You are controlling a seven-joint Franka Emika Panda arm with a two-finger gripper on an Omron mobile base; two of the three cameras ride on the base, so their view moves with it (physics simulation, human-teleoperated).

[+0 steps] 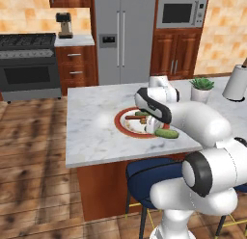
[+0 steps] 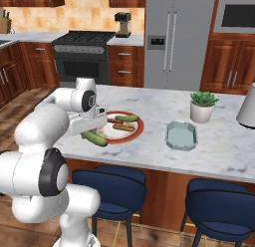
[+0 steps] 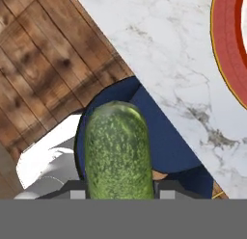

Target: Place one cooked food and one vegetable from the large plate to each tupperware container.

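My gripper (image 2: 87, 130) is shut on a dark green cucumber, the vegetable (image 2: 94, 138), and holds it just over the near edge of the large plate (image 2: 140, 128). In the hand view the cucumber (image 3: 118, 151) stands between my fingertips, above the counter edge and a blue stool, with the plate's red rim (image 3: 226, 40) at the upper right. On the plate lie a second cucumber (image 2: 127, 118), a plain sausage (image 2: 115, 121) and a sausage in a bun (image 2: 123, 127). The pale teal tupperware container (image 2: 182, 135) sits empty to the right of the plate. From the left base view the held cucumber (image 1: 166, 133) shows under my hand.
A potted plant (image 2: 203, 105) stands behind the teal container and a paper towel roll (image 2: 247, 106) at the counter's far right. Blue stools (image 2: 119, 186) stand below the counter's near edge. The fridge, stove and cabinets line the far wall.
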